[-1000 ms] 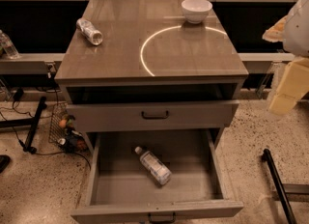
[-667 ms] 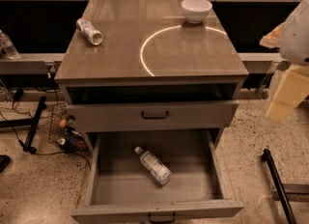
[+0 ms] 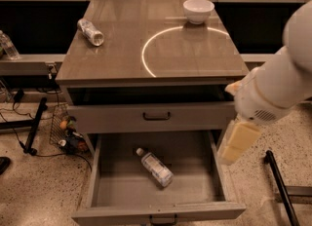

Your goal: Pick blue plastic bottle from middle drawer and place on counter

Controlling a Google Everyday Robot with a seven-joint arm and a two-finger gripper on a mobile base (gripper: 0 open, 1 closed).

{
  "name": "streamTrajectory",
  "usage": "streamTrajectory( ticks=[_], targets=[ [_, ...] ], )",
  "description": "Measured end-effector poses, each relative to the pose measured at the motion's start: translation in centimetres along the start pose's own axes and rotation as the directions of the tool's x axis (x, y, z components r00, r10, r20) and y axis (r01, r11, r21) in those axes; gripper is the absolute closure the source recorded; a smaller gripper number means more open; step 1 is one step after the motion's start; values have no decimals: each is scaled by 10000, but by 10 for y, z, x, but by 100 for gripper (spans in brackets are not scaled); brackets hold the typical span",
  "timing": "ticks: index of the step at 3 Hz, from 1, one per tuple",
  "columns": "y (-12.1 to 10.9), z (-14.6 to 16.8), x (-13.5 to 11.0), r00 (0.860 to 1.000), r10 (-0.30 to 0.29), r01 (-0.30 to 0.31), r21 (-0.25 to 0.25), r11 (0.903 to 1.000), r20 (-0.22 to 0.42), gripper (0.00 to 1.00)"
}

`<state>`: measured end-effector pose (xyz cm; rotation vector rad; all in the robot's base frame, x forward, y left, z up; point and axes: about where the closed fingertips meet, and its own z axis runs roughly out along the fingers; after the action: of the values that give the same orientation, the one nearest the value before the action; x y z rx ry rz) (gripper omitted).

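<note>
The blue plastic bottle (image 3: 155, 167), clear with a white cap and a pale label, lies slanted on the floor of the open middle drawer (image 3: 117, 191), cap toward the back left. The counter (image 3: 122, 57) above carries a thin white circle line (image 3: 145, 49). My gripper (image 3: 230, 153) hangs from the white arm (image 3: 273, 91) at the right. It is above the drawer's right wall, apart from the bottle and to its right. It holds nothing that I can see.
A silver can lies on the counter's back left and a white bowl (image 3: 198, 10) stands at its back right. The upper drawer front (image 3: 156, 117) sits slightly out. A wire basket (image 3: 63, 127) and black stand legs (image 3: 34, 125) are left, a black bar (image 3: 280, 186) right.
My arm has swung left and down from the right edge, bringing the gripper over the drawer's right side. The bottle has not moved.
</note>
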<state>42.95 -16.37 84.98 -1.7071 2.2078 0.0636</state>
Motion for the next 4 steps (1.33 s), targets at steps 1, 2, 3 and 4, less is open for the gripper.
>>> streamTrajectory(
  ticks=[1, 2, 3, 4],
  targets=[
    [3, 42, -16, 9974, -278, 294, -224, 9993, 663, 0],
    [3, 42, -16, 9974, -279, 293, -214, 9993, 664, 0],
    [9, 56, -19, 9979, -232, 243, -177, 9995, 608, 0],
    [6, 117, -21, 9963, 141, -133, -103, 9999, 849, 0]
  ],
)
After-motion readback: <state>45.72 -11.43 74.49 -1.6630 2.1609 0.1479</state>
